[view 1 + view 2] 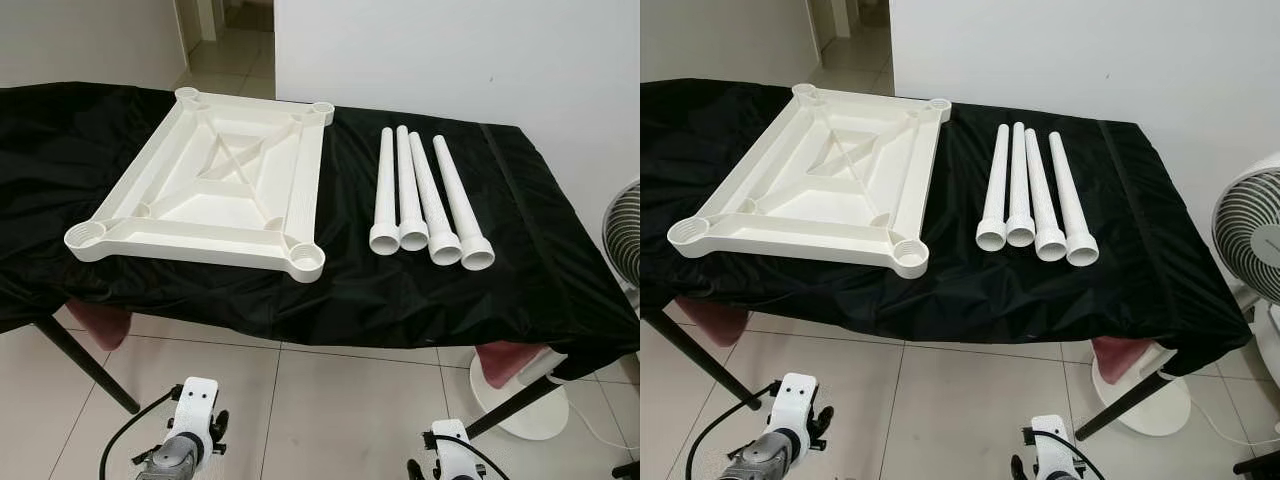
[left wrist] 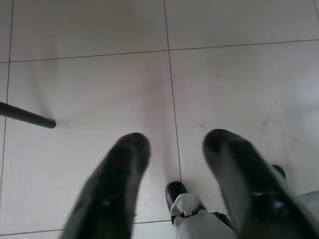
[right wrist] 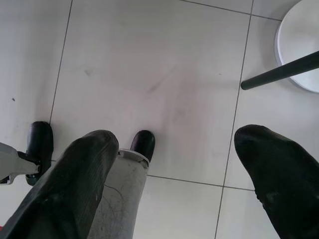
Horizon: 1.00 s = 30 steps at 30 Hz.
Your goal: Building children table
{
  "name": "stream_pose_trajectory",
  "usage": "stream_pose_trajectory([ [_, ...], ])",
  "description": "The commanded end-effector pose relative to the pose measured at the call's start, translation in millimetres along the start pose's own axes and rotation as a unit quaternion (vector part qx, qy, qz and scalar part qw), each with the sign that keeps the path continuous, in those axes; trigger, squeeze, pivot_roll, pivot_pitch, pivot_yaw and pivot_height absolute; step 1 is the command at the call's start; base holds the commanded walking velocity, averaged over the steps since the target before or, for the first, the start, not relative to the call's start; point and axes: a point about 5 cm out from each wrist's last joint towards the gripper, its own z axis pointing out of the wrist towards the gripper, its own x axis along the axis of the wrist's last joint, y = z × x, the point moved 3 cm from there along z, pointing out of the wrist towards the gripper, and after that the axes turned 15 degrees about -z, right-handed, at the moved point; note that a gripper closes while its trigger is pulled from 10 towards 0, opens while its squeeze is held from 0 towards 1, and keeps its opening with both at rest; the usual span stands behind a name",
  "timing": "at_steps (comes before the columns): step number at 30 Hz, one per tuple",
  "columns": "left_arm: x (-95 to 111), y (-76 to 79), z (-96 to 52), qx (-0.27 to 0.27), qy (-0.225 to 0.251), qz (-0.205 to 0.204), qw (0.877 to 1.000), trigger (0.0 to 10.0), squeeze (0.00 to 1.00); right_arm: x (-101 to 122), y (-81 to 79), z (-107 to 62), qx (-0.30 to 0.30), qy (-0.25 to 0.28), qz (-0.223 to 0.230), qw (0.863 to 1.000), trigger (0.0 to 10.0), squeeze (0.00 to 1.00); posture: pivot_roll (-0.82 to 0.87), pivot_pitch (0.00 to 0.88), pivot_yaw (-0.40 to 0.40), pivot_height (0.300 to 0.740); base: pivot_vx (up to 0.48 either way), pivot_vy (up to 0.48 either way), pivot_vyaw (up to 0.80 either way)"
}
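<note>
Top [image 1: 215, 190]: upside down, left on the table [image 1: 520, 290].
Legs [image 1: 425, 205]: four, right of it.
Grippers: left [image 2: 174, 149], right [image 3: 174, 144] open, low over floor.

Tabletop [image 1: 215, 185] left — legs [image 1: 428, 205] right.

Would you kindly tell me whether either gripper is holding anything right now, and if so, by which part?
Nothing is held. The left gripper and right gripper hang open over the floor; the tabletop and four legs lie untouched.
</note>
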Motion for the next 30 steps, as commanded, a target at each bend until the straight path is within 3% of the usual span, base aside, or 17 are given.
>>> stream_pose_trajectory([
  [1, -0.8, 5.9, 0.1, -0.024, -0.003, 0.017, 1.000, 10.0, 0.00, -1.5, 0.3, -0.8, 0.002, 0.001, -0.003, 1.000, 10.0, 0.00, 0.13, 0.000, -0.013, 0.740, 0.000, 0.000, 0.00],
  [2, -0.8, 5.9, 0.1, -0.024, -0.003, 0.017, 1.000, 10.0, 0.00, -1.5, 0.3, -0.8, 0.002, 0.001, -0.003, 1.000, 10.0, 0.00, 0.13, 0.000, -0.013, 0.740, 0.000, 0.000, 0.00],
  [4, 6.3, 21.5, -0.8, -0.097, 0.015, 0.092, 0.991, 10.0, 0.00, 9.5, -1.7, 0.1, 0.027, 0.036, -0.013, 0.999, 10.0, 0.00, 0.13, 0.023, -0.008, 0.740, 0.000, 0.000, 0.00],
  [6, 8.5, 26.9, -2.3, -0.124, 0.025, 0.131, 0.983, 10.0, 0.00, 14.2, -2.3, 0.1, 0.036, 0.050, -0.022, 0.998, 10.0, 0.00, 0.13, 0.028, -0.006, 0.740, 0.000, 0.000, 0.00],
  [14, 20.8, 35.7, -5.3, -0.174, 0.056, 0.166, 0.969, 10.0, 0.00, 23.2, -5.3, -0.7, 0.071, 0.083, -0.023, 0.994, 10.0, 0.00, 0.12, 0.046, 0.002, 0.740, 0.000, 0.000, 0.00],
  [17, 38.0, 44.6, -11.6, -0.235, 0.097, 0.167, 0.953, 10.0, 0.00, 35.4, -6.0, -3.7, 0.122, 0.129, -0.032, 0.984, 10.0, 0.00, 0.12, 0.054, 0.008, 0.740, 0.000, 0.000, 0.00],
  [18, 38.0, 44.6, -11.6, -0.235, 0.097, 0.167, 0.953, 10.0, 0.00, 35.4, -6.0, -3.7, 0.122, 0.129, -0.032, 0.984, 10.0, 0.00, 0.12, 0.054, 0.008, 0.740, 0.000, 0.000, 0.00],
  [19, 45.0, 47.5, -17.7, -0.265, 0.120, 0.178, 0.940, 10.0, 0.00, 42.1, -6.6, -6.9, 0.158, 0.156, -0.045, 0.974, 10.0, 0.00, 0.12, 0.057, 0.008, 0.740, 0.000, 0.000, 0.00],
  [24, 60.6, 48.1, -28.7, -0.300, 0.152, 0.182, 0.924, 10.0, 0.00, 51.5, -1.7, -14.5, 0.203, 0.202, -0.071, 0.955, 10.0, 0.00, 0.12, 0.073, 0.011, 0.740, 0.000, 0.000, 0.00],
  [25, 68.9, 49.5, -34.7, -0.316, 0.166, 0.186, 0.916, 10.0, 0.00, 55.1, 2.0, -19.3, 0.225, 0.223, -0.085, 0.945, 10.0, 0.00, 0.12, 0.076, 0.009, 0.740, 0.000, 0.000, 0.00],
  [27, 68.9, 49.5, -34.7, -0.316, 0.166, 0.186, 0.916, 10.0, 0.00, 55.1, 2.0, -19.3, 0.225, 0.223, -0.085, 0.945, 10.0, 0.00, 0.12, 0.076, 0.009, 0.740, 0.000, 0.000, 0.00],
  [29, 76.8, 52.9, -43.1, -0.339, 0.172, 0.197, 0.904, 10.0, 0.00, 58.8, 8.1, -25.1, 0.244, 0.246, -0.098, 0.933, 10.0, 0.00, 0.12, 0.079, 0.008, 0.740, 0.000, 0.000, 0.00],
  [30, 84.1, 56.0, -53.2, -0.363, 0.174, 0.204, 0.892, 10.0, 0.00, 61.3, 12.1, -31.9, 0.267, 0.265, -0.114, 0.919, 10.0, 0.00, 0.13, 0.085, 0.008, 0.740, 0.000, 0.000, 0.00],
])
